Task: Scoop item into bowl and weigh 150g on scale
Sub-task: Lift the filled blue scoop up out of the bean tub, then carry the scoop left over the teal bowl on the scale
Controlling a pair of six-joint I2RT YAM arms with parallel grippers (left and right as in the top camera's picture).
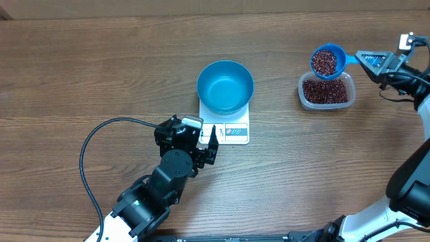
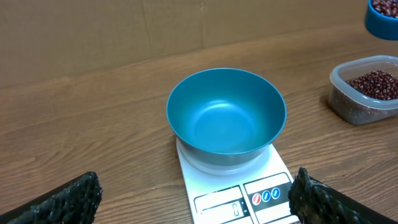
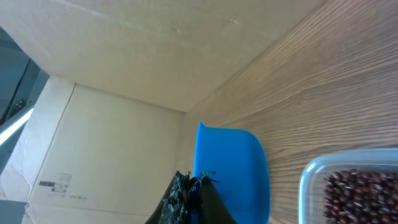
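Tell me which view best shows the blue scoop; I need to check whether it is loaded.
Overhead: it looks straight into the scoop, filled with beans. The right wrist view shows only its blue outside; the left wrist view catches just a cropped piece at the top right.

Scale reads 0; no legible text on cardboard box (image 3: 93, 149)

bowl (image 1: 225, 87) on scale (image 1: 236, 132), beans (image 1: 324, 62) in scoop (image 1: 350, 58)

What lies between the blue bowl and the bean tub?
Nothing but bare tabletop separates the bowl and the tub, as the overhead view shows.
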